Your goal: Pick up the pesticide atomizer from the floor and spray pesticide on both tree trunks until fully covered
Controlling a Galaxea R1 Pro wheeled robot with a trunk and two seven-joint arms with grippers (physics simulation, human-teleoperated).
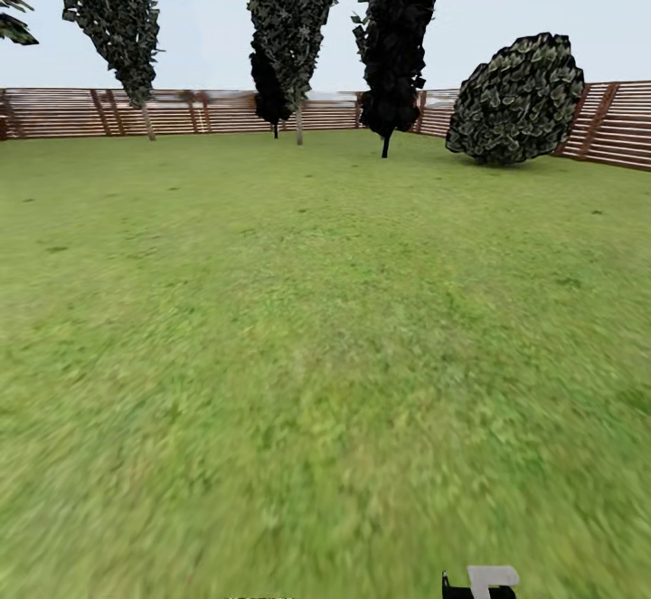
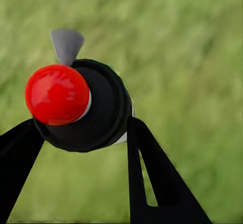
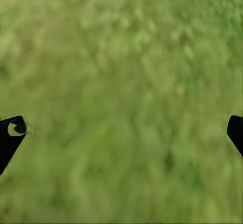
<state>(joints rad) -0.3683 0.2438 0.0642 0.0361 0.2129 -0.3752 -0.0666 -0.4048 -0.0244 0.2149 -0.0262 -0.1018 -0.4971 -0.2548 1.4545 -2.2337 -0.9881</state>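
In the left wrist view the pesticide atomizer (image 2: 98,110), a dark round bottle with a red top and a grey nozzle piece, sits between the two black fingers of my left gripper (image 2: 83,128), which is shut on it above blurred grass. My right gripper (image 3: 125,130) is open, its fingertips (image 3: 12,133) far apart over bare lawn with nothing between them. Far off by the fence stand tall trees with dark jagged foliage, one at the left (image 1: 117,11), one in the middle (image 1: 291,20) and a darker one (image 1: 398,29). Their trunks look thin from here.
Green lawn (image 1: 307,328) stretches from me to a brown slatted fence (image 1: 181,112) along the back. A round bush (image 1: 517,99) stands at the back right. A small grey and black part (image 1: 484,581) pokes in at the head view's lower edge.
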